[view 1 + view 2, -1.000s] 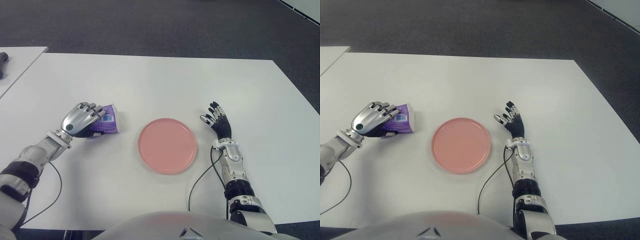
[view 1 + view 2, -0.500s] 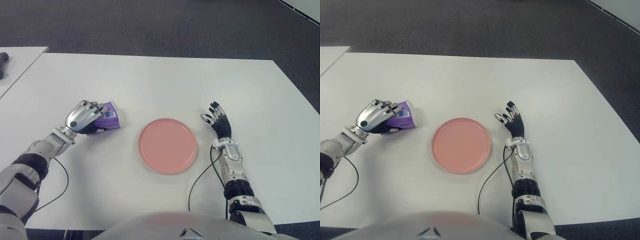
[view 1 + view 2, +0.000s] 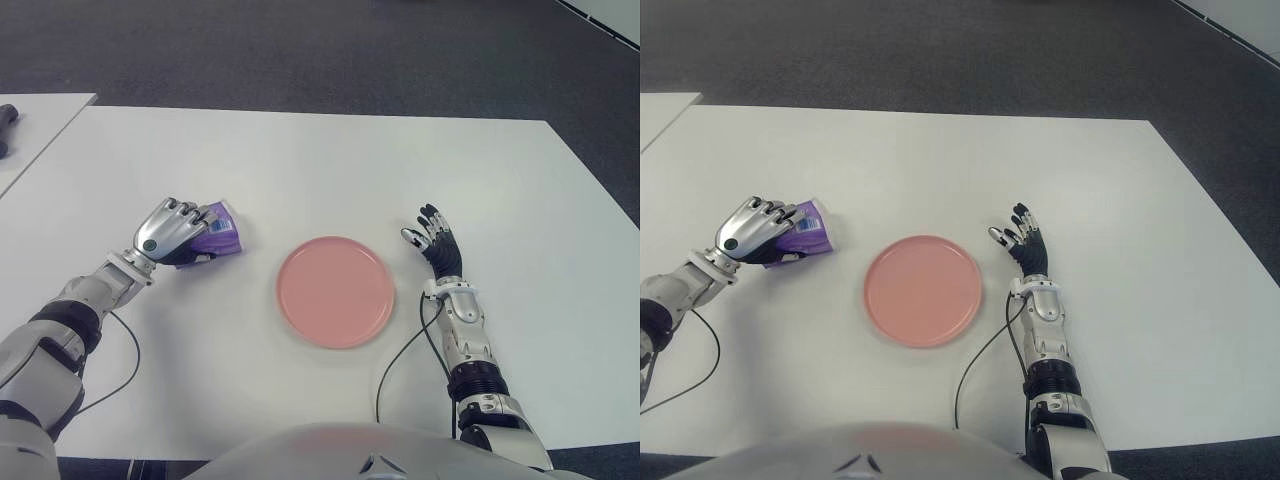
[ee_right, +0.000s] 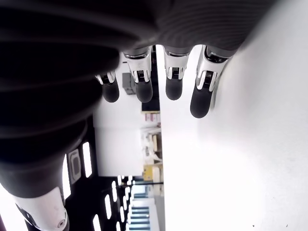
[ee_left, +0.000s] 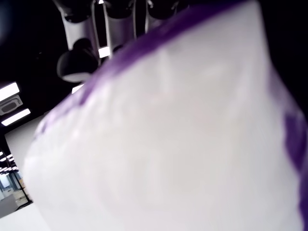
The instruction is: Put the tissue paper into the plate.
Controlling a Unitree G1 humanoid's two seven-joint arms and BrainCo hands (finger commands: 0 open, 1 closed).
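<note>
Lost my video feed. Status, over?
Left hand gripping tissue pack, left of plate. Right hand open, right of plate. Path clear.

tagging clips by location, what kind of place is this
Probably an office or lab room set up for robot trials: a plain white table on dark grey carpet, with a second white table alongside. The table holds only a pink plate and the purple tissue pack in the left hand.

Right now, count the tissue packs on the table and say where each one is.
1. The purple tissue pack sits gripped in the left hand, left of the pink plate. No others show.
</note>
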